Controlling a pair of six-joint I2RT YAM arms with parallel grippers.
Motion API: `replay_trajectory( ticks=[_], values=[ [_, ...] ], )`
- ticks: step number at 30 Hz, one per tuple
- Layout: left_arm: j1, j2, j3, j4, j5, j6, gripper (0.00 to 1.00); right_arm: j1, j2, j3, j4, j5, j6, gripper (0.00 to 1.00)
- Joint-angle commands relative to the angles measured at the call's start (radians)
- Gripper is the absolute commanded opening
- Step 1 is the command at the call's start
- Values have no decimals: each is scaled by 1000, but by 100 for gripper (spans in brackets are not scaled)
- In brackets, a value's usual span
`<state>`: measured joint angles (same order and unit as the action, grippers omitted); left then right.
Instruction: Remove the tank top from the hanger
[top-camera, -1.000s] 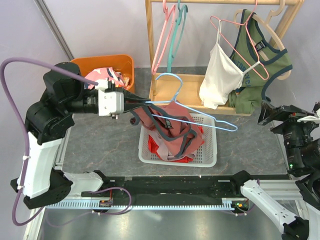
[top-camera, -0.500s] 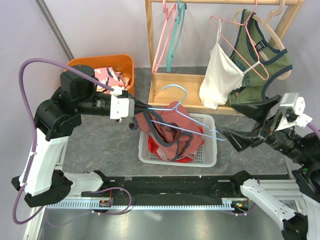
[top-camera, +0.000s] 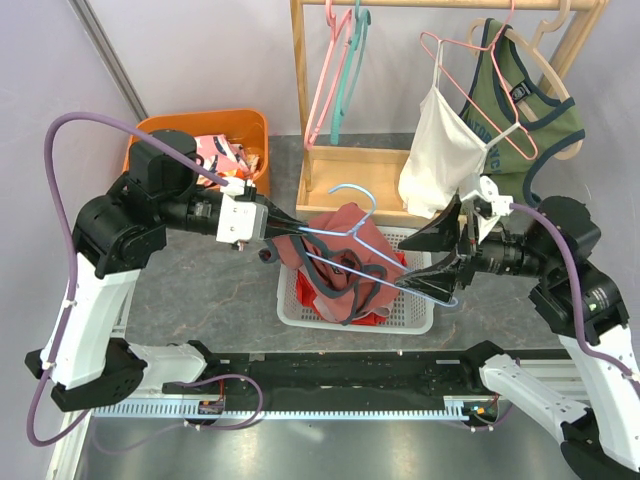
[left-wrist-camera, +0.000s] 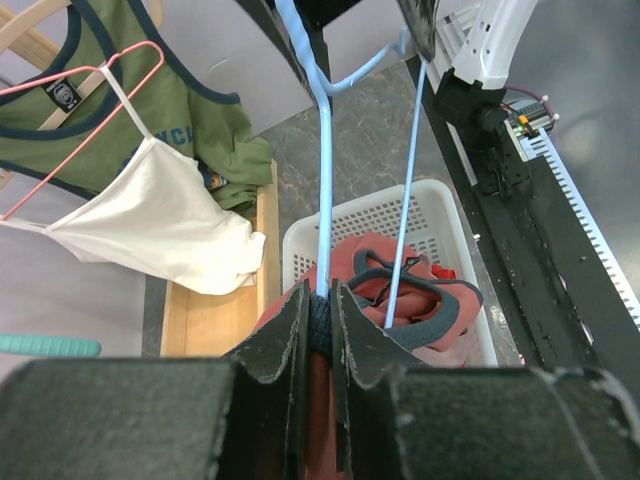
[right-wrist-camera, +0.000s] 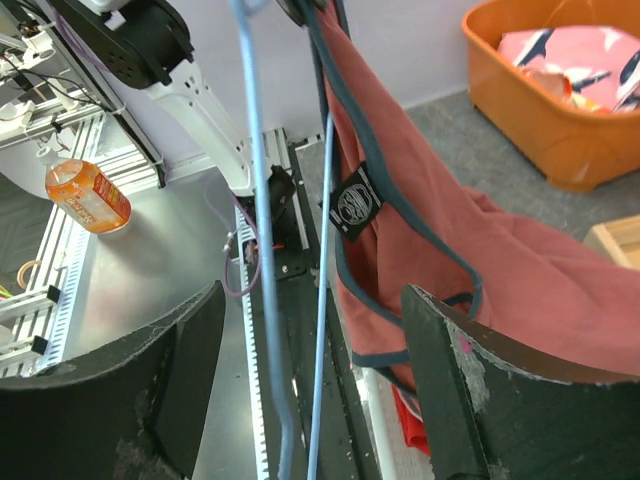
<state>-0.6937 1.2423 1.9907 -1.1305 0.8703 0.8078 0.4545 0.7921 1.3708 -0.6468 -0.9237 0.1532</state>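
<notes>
The red tank top (top-camera: 345, 250) with dark trim hangs from a light blue wire hanger (top-camera: 352, 214) above the white basket. My left gripper (top-camera: 290, 228) is shut on the hanger's left end, with the top's dark strap pinched between the jaws. The left wrist view shows this grip (left-wrist-camera: 320, 292), the hanger (left-wrist-camera: 322, 150) and the top (left-wrist-camera: 430, 300). My right gripper (top-camera: 420, 268) is open, its jaws standing either side of the hanger's right end. In the right wrist view (right-wrist-camera: 315, 340) the hanger wires (right-wrist-camera: 255, 200) pass between the fingers and the top (right-wrist-camera: 430, 230) hangs just beyond.
A white basket (top-camera: 300, 305) holding red cloth sits under the top. An orange bin (top-camera: 160, 130) of clothes stands at the back left. A wooden rack (top-camera: 298, 100) behind carries pink and teal hangers, a white camisole (top-camera: 435, 150) and a green tank top (top-camera: 510, 90).
My right arm has swung in from the right, and its open jaws now stand round the hanger's right end. My left gripper has moved slightly down with the hanger and top.
</notes>
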Motion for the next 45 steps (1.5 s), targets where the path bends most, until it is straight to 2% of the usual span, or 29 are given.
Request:
replay_trajectory(
  ticks=[1, 6, 9, 10, 13, 18, 21, 22, 27, 29, 33, 35, 38, 41, 45],
  values=[
    [-3, 3, 33, 23, 52, -6, 2, 3, -28, -18, 24, -35, -17, 78],
    [-3, 13, 43, 31, 67, -28, 2, 1, -30, -19, -5, -29, -40, 77],
    [-3, 16, 43, 38, 65, -33, 2, 3, -33, -27, -2, -23, -38, 65],
    [-3, 16, 43, 38, 61, -35, 2, 1, -33, -29, -1, -23, -34, 57],
    [-3, 20, 37, 43, 62, -38, 2, 1, -34, -35, 4, -17, -29, 43],
    [-3, 40, 33, 63, 67, -59, 2, 3, -40, -29, -4, 28, -27, 28],
    [-3, 54, 33, 74, 64, -68, 2, 3, -45, -15, -10, 68, -24, 9],
    [-3, 65, 30, 83, 55, -68, 2, 1, -47, -10, -10, 103, -20, 0],
    [-18, 83, -18, 175, -31, -119, 4, 1, -111, 17, -7, 216, 37, 0],
    [-27, 92, -29, 230, -94, -147, 11, 1, -140, 28, -22, 253, 52, 0],
    [-44, 124, -6, 281, -142, -159, 37, 1, -177, 30, -45, 258, 107, 0],
    [-52, 161, 46, 307, -168, -186, 59, 1, -201, 8, -37, 264, 131, 0],
    [-56, 195, 126, 340, -191, -216, 81, 1, -221, -18, -40, 276, 137, 0],
    [-58, 204, 190, 362, -231, -222, 88, 0, -247, -53, -7, 278, 161, 0],
    [-58, 157, 206, 380, -365, -202, 90, 1, -294, -91, 22, 362, 163, 0]
  ],
)
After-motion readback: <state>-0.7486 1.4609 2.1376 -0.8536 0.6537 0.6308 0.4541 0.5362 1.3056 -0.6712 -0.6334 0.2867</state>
